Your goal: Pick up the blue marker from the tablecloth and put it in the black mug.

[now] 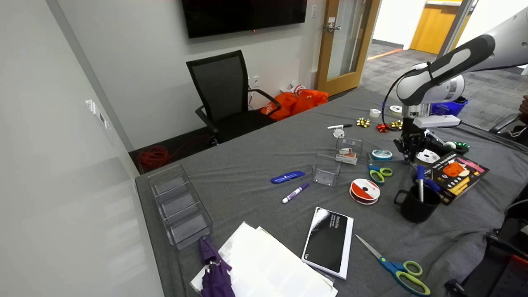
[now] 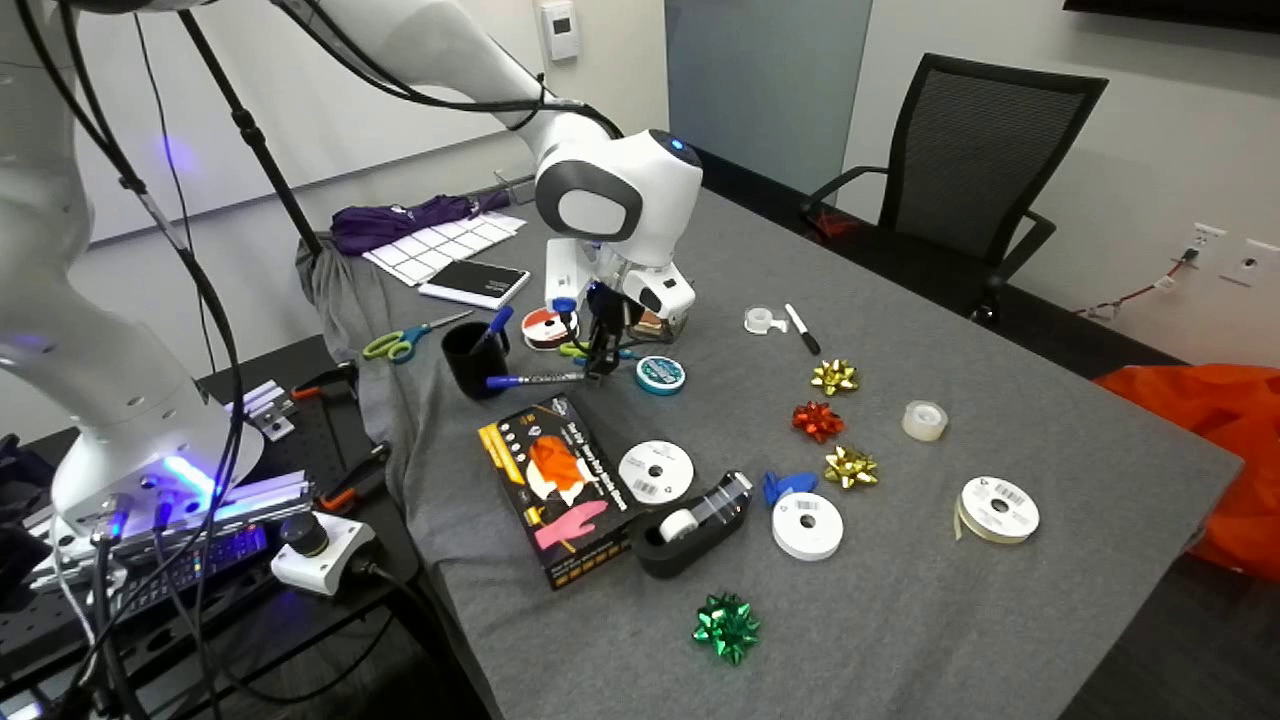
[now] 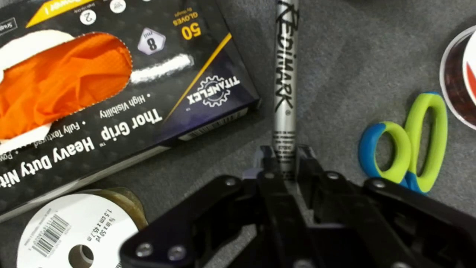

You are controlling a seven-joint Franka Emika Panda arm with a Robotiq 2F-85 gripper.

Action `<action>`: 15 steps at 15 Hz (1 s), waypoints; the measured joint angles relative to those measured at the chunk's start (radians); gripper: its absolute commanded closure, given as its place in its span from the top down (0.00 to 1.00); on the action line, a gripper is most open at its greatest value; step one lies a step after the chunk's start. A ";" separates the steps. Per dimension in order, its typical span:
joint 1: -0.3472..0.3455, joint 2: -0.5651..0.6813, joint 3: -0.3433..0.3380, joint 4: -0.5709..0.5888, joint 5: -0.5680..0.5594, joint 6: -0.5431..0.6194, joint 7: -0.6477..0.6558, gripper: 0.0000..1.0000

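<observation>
My gripper [image 3: 284, 160] is shut on a blue marker [image 3: 286, 74] with a silver barrel, its fingers near one end. In an exterior view the marker [image 2: 540, 380] lies roughly level, blue cap pointing toward the black mug [image 2: 472, 362]. Its height above the dark grey tablecloth [image 2: 900, 620] is hard to tell. The gripper [image 2: 597, 368] is beside the mug, not over it. In another exterior view the mug [image 1: 416, 208] stands upright with a second blue marker [image 1: 420, 181] in it. That view also shows the gripper [image 1: 408, 154] behind the mug. The mug is out of clear sight in the wrist view.
A black glove box [image 2: 565, 490] lies next to the held marker and mug. Small green-blue scissors [image 3: 405, 145], a red-white ribbon spool [image 1: 364, 191] and a teal tape roll [image 2: 660, 375] lie nearby. Larger scissors [image 1: 398, 266], a tape dispenser [image 2: 690, 525] and a notebook [image 1: 328, 239] are farther off.
</observation>
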 measured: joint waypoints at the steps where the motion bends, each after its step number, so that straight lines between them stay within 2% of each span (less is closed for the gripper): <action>1: 0.000 0.000 0.000 0.000 0.000 0.000 0.000 0.05; 5: -0.002 -0.001 0.001 0.003 0.030 0.011 0.000 0.05; 7: -0.008 -0.005 0.003 0.004 0.064 0.036 -0.008 0.11; 8: -0.012 -0.010 0.003 0.004 0.079 0.057 -0.016 0.10; 9: -0.015 -0.015 0.003 0.004 0.092 0.076 -0.022 0.05; 15: -0.023 -0.022 0.007 -0.001 0.118 0.199 -0.037 0.05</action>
